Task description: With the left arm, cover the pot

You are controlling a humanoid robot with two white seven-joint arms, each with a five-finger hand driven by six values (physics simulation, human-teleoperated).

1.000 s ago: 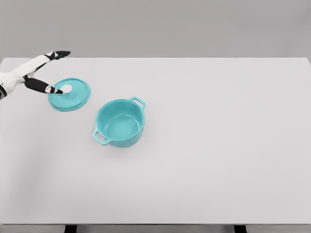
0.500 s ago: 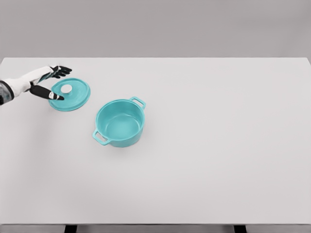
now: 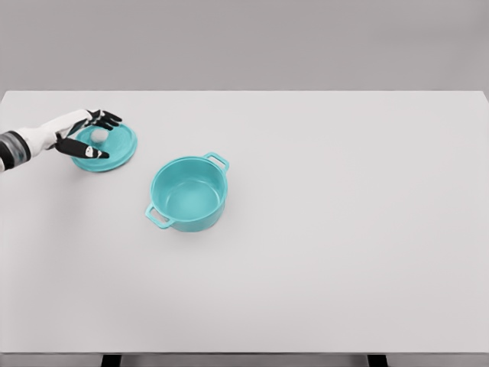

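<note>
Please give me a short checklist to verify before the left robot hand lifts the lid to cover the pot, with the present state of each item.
1. Left robot hand at the lid: ok, thumb and fingers flank the white knob.
2. Firm grip on the knob: cannot tell, contact is too small to judge.
3. Pot upright and uncovered: ok.
4. Pot interior free of objects: ok.
5. Path from lid to pot over the table: ok, nothing lies between them.
6. Right arm clear of the way: ok, not in view.
</note>
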